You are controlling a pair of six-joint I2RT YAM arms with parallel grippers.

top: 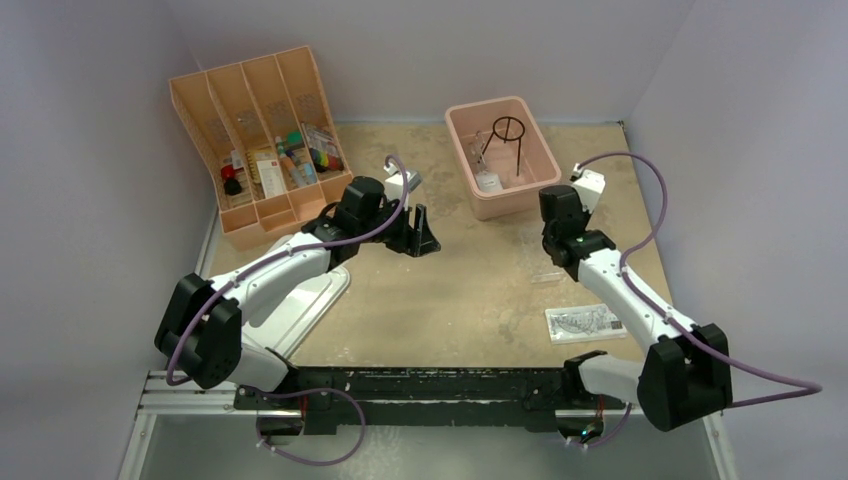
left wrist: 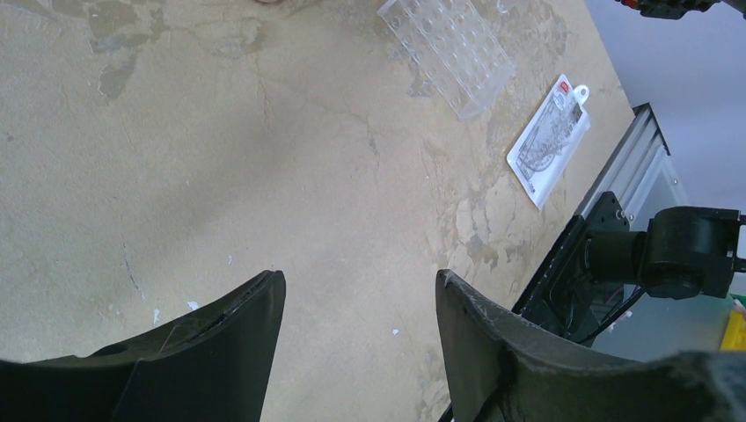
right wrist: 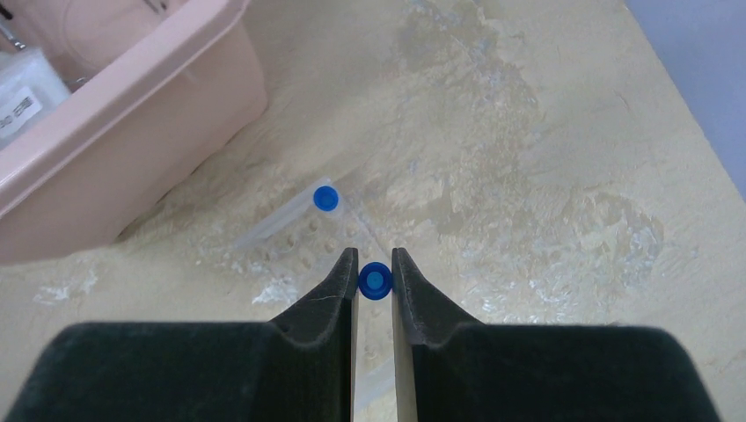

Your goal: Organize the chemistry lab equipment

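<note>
My right gripper (right wrist: 375, 262) is shut on a blue-tipped dropper (right wrist: 375, 280), seen end-on as a round blue cap between the fingertips, well above the table. A second blue-tipped clear tube (right wrist: 325, 200) lies in front of it on the clear well rack (right wrist: 303, 242), next to the pink tub (right wrist: 132, 132). My left gripper (left wrist: 360, 277) hangs open over bare table with nothing between its fingers. Ahead of it are the well rack (left wrist: 449, 48) and a clear packet (left wrist: 550, 141). A black wire ring tripod (top: 508, 130) and a clear flask (top: 487, 181) stand inside the tub.
The orange divided tray (top: 225, 110) leans at the back left with several small items in its slots. The pink tub (top: 535, 150) sits at the back centre. A white board (top: 315, 300) lies under the left arm. Grey walls close in on both sides.
</note>
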